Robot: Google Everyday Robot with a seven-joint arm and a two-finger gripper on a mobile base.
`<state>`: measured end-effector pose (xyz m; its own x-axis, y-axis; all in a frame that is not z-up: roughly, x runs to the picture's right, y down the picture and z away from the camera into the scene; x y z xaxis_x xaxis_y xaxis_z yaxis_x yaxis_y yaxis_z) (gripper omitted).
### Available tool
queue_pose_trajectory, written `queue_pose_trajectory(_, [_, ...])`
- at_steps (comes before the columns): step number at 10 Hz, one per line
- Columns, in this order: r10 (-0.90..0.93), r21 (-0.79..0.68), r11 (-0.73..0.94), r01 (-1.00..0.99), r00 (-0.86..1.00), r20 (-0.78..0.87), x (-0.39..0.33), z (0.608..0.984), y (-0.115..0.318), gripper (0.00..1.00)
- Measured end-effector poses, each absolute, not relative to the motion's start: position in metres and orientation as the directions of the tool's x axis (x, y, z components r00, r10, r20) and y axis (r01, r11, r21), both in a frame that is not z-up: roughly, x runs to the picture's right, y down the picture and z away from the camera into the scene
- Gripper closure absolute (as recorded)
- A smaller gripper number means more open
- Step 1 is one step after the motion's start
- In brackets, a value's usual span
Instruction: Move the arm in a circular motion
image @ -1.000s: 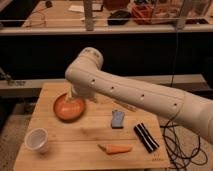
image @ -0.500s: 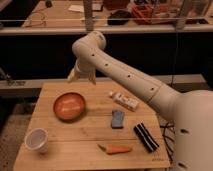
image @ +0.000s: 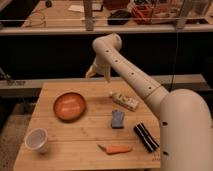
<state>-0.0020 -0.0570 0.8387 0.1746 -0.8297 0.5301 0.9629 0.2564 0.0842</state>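
Note:
The cream-white arm (image: pixel 150 92) reaches from the lower right up and left over the wooden table (image: pixel 85 132), bending at a rounded joint (image: pixel 107 44) near the top. Its gripper (image: pixel 98 75) hangs down from that joint, above the table's far edge and behind the orange bowl (image: pixel 69 106). Its two fingers stand apart with nothing between them. It touches nothing.
On the table are a white cup (image: pixel 37 140) at the front left, a carrot (image: pixel 117 149) at the front, a blue packet (image: pixel 118 119), a black object (image: pixel 145 136) and a white bottle (image: pixel 125 101). A dark shelf and a cluttered bench stand behind.
The arm has swung back and to the right and come down a little, to above the table's far edge. The table objects have not moved.

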Motion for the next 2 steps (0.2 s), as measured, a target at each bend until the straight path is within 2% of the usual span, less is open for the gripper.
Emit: queue_pose_trajectory(2, [-0.799,0.017,0.319,0.948,0.259,0.543,0.042,0.850,-0.044,0.20])
